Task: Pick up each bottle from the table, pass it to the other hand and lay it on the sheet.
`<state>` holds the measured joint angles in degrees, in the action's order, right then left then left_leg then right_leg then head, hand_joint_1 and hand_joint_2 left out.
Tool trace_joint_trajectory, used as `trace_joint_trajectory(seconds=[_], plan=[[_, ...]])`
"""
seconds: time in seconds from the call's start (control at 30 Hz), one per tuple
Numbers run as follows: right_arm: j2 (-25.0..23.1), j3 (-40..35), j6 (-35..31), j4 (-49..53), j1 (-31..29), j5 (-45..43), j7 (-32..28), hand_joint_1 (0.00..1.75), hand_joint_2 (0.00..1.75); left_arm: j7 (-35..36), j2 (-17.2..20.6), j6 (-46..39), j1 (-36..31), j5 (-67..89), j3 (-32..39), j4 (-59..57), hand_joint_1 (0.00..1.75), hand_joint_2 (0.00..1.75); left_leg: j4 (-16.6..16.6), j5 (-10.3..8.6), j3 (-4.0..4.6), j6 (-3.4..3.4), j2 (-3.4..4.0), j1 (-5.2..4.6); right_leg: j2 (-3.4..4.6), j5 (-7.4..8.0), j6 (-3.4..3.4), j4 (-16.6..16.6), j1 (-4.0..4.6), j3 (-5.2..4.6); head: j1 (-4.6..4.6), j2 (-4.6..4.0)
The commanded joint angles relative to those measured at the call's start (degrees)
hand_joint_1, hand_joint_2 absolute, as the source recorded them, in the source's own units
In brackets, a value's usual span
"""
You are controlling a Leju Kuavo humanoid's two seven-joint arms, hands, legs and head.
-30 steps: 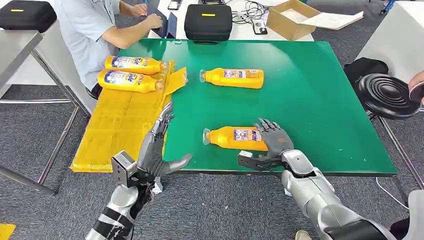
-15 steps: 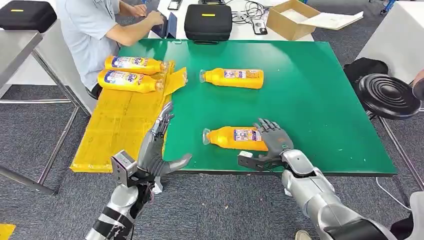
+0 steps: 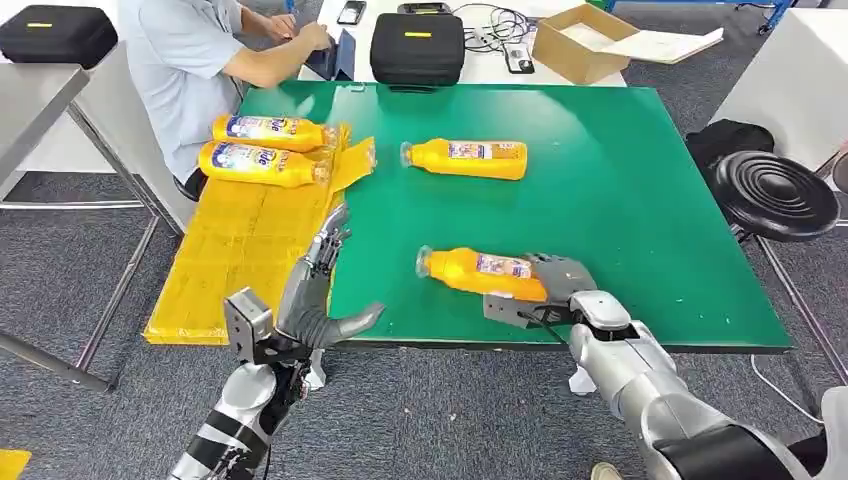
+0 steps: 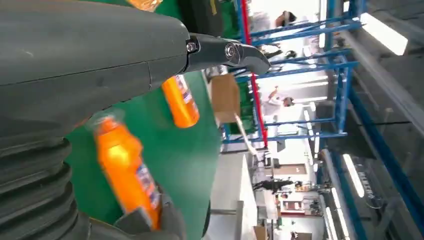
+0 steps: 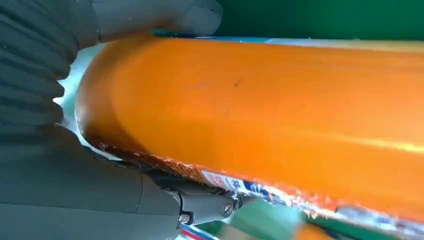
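Since a second ago our right robot hand (image 3: 556, 277) has closed on the near bottle (image 3: 480, 271), not yet lifting it; left robot hand (image 3: 318, 285) open. Keep it level for handover.

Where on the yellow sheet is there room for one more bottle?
The yellow sheet is bare from the two bottles down to its near edge, beside the left hand. Its far end is crowded. The right hand holds the next bottle.
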<state>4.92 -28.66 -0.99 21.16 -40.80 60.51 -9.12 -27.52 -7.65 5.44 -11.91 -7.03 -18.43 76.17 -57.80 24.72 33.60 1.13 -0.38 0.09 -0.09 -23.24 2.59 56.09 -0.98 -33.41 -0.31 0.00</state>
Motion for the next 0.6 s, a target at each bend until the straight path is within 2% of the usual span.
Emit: trace_joint_trajectory(seconds=[0.03,0.13,0.17,0.2,0.27,0.37,0.4,0.47,0.53,0.6], plan=[[-0.1,14.5,1.9,-3.9,7.7,-13.6,-2.0,1.75,1.75,2.9,0.8,-4.1,0.1,0.0,1.6,-2.9,0.00,1.75,0.1,-0.02,-0.27,-0.06,-0.46,0.13,-0.44,-0.12,-0.11,-0.2,0.15,0.01,0.02,0.00],[-0.3,16.0,3.4,-4.3,7.5,-15.2,-1.1,1.75,1.75,3.4,0.7,-3.7,-0.1,-1.0,1.9,-3.6,0.00,1.75,0.1,0.15,-0.44,0.09,-0.23,0.10,-0.16,-0.15,0.04,-0.2,0.11,0.18,0.04,0.00],[0.2,15.1,3.6,-4.2,7.3,-14.3,-0.9,1.75,1.75,3.4,0.8,-3.5,-0.3,-1.3,1.9,-3.7,0.00,1.75,0.2,0.09,-0.40,0.07,-0.21,0.13,-0.16,-0.07,0.01,-0.4,0.14,0.25,0.04,0.00],[0.3,15.2,3.7,-4.2,7.2,-14.3,-0.9,1.75,1.75,3.4,0.8,-3.5,-0.4,-1.3,1.9,-3.7,0.00,1.75,0.2,0.15,-0.50,0.08,-0.22,0.11,-0.18,-0.11,0.03,-0.3,0.11,0.78,0.04,0.00],[0.3,15.2,3.8,-4.0,7.0,-14.4,-1.0,1.75,1.75,3.4,0.9,-3.5,-0.4,-1.3,1.9,-3.5,0.00,1.75,0.2,0.11,-0.52,0.08,-0.23,0.11,-0.27,-0.09,-0.01,-0.3,0.12,0.76,0.04,0.00],[-0.9,17.3,1.1,-2.1,7.4,-16.9,-6.1,1.75,1.75,3.4,1.1,-3.7,0.1,-1.4,2.1,-2.8,0.00,1.75,0.1,0.17,-0.71,0.13,-0.23,0.10,-0.24,-0.13,0.01,-0.3,0.11,0.48,0.02,0.00],[-2.2,18.8,-0.6,-1.1,7.7,-18.8,-9.7,1.75,1.75,3.5,0.8,-4.8,0.8,-1.5,2.8,-1.9,0.00,1.75,0.2,0.11,-0.65,0.12,-0.23,0.13,-0.24,-0.06,-0.01,-0.4,0.14,0.43,0.04,0.00],[-3.7,19.3,-1.0,-0.3,7.7,-19.8,-10.3,1.75,1.75,3.4,0.7,-5.6,1.5,-1.3,3.0,-1.0,0.00,1.75,0.1,0.27,-0.77,0.17,-0.01,0.09,0.02,-0.14,0.07,-0.3,0.10,0.58,0.04,0.00],[-6.2,21.6,-2.7,3.7,8.8,-23.9,-15.2,1.75,1.75,3.2,-0.7,-12.5,2.4,1.0,4.3,0.1,0.00,1.75,0.2,0.22,-0.69,0.15,0.02,0.07,0.03,-0.09,0.05,-0.3,0.08,1.01,0.07,0.00],[-8.9,21.4,-1.6,10.2,11.0,-27.2,-19.3,1.75,1.75,7.6,-1.8,-15.4,2.3,-1.9,5.7,-1.4,0.00,1.75,0.1,0.30,-0.72,0.11,0.46,0.11,0.36,-0.01,-0.02,-0.2,0.12,0.92,0.04,0.00]])
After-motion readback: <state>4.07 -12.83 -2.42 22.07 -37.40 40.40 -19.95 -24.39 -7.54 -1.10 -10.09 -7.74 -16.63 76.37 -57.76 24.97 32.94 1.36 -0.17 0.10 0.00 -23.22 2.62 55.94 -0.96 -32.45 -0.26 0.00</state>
